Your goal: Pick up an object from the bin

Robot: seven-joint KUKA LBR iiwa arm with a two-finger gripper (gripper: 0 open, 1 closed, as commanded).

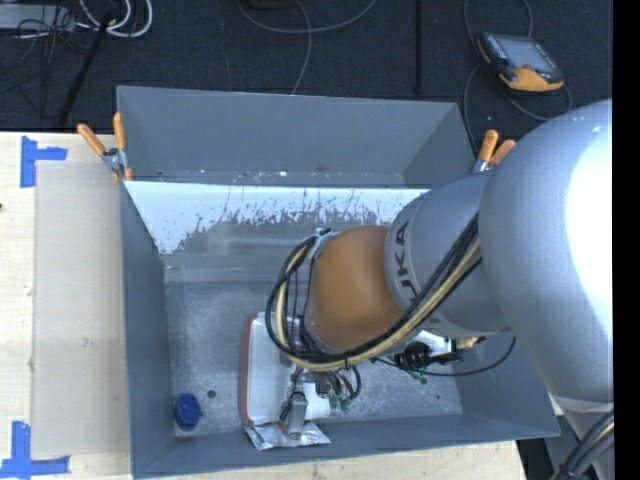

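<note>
- Camera view: the arm is seen coming in from the right of the frame, with its orange cover sunk deep into the bin.
- The gripper is placed low at the lower middle of the frame. It is over the near end of a flat white pack with a reddish edge, and just above a crumpled foil packet.
- Whether the gripper is spread or pressed together cannot be told, as it is largely masked by the cover and the looped cables.
- Pack and foil packet are seen touching, close against the bin's lower wall. Neither is shown to be gripped.
- A small blue thing is seen well apart, in the lower left corner of the floor.
- Trouble is judged likeliest from the pack lying flat, since little edge is offered and a grip could slide off.
- The foil packet could be caught along with it and dropped on the way up.
- With the wall so near, the gripper could also be knocked against it.
</note>
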